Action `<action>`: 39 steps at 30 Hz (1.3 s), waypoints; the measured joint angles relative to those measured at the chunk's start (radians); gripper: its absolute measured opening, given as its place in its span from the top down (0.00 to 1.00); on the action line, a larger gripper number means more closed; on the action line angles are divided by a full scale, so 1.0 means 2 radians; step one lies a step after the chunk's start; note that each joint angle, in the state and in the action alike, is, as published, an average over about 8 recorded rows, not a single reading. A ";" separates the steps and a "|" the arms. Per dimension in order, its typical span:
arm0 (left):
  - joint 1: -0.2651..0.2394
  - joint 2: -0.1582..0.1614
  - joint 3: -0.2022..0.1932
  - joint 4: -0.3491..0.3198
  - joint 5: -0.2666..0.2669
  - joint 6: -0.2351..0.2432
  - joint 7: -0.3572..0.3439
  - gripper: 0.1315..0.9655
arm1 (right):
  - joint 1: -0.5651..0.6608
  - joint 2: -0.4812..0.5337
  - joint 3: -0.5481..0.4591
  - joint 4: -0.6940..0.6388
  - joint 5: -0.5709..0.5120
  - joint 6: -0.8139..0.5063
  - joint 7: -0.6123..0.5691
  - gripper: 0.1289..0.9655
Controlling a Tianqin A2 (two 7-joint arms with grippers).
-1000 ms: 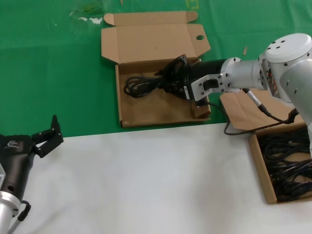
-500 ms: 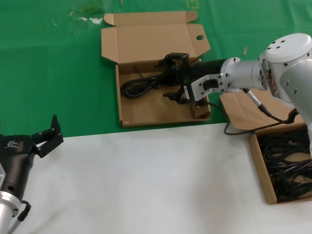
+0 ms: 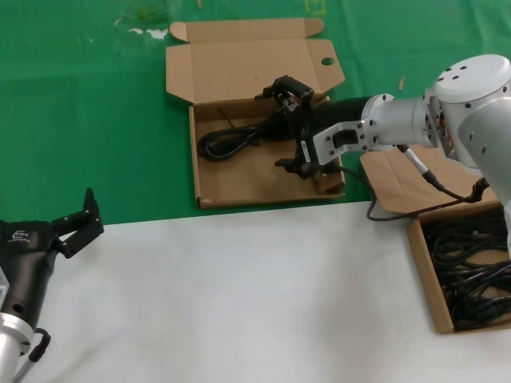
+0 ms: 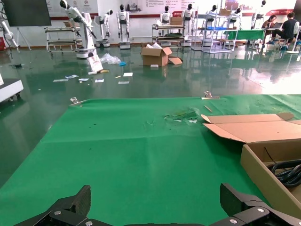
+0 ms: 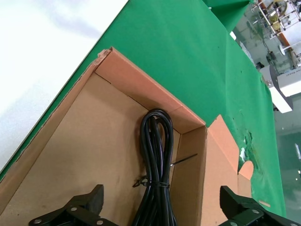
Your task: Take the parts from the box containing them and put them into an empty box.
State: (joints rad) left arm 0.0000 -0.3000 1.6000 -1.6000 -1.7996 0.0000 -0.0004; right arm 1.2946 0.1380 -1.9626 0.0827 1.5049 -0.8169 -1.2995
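Note:
A black coiled cord lies loose in the open box with a round hole in its lid, along the far wall. My right gripper hovers open over the cord's plug end, and its fingers do not touch it. The right wrist view shows the same cord on the box floor, running between the spread jaws of my right gripper. The box containing the parts sits at the right edge, with several black cords in it. My left gripper rests open at the lower left, holding nothing.
Green cloth covers the far half of the table and white sheet the near half. The right box's lid flap lies under my right forearm. In the left wrist view, my left gripper faces open cloth with the box off to one side.
My right gripper has opened and let go of the cord. The cord has settled into the box, shifting slightly to the left. The left arm has not moved.

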 joint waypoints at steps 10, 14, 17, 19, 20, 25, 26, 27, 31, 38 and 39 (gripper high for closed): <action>0.000 0.000 0.000 0.000 0.000 0.000 0.000 0.00 | -0.051 0.006 0.014 0.060 0.012 0.032 0.051 0.07; 0.000 0.000 0.000 0.000 0.000 0.000 0.000 0.00 | -0.083 0.010 0.023 0.097 0.019 0.053 0.084 0.04; 0.000 0.000 0.000 0.000 0.000 0.000 0.000 0.00 | -0.110 0.014 0.031 0.128 0.025 0.069 0.110 0.02; 0.000 0.000 0.000 0.000 0.000 0.000 0.000 0.00 | -0.127 0.016 0.036 0.149 0.029 0.080 0.127 0.01; 0.000 0.000 0.000 0.000 0.000 0.000 0.000 0.00 | -0.136 0.017 0.038 0.159 0.031 0.085 0.136 0.01; 0.000 0.000 0.000 0.000 0.000 0.000 0.000 0.00 | -0.179 0.022 0.050 0.210 0.041 0.113 0.180 0.00; 0.000 0.000 0.000 0.000 0.000 0.000 0.000 0.00 | -0.187 0.023 0.052 0.219 0.043 0.118 0.188 0.00; 0.000 0.000 0.000 0.000 0.000 0.000 0.000 0.00 | -0.196 0.025 0.055 0.230 0.045 0.124 0.197 0.00; 0.000 0.000 0.000 0.000 0.000 0.000 0.000 0.00 | -0.231 0.029 0.065 0.271 0.053 0.146 0.232 0.00; 0.000 0.000 0.000 0.000 0.000 0.000 0.000 0.00 | -0.291 0.036 0.082 0.342 0.066 0.184 0.292 0.00; 0.000 0.000 0.000 0.000 0.000 0.000 0.000 0.00 | -0.300 0.038 0.084 0.352 0.068 0.189 0.301 0.00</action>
State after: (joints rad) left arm 0.0000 -0.3000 1.6000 -1.6000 -1.7998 0.0000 -0.0003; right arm 0.6942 0.2131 -1.7944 0.7864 1.6417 -0.4381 -0.6975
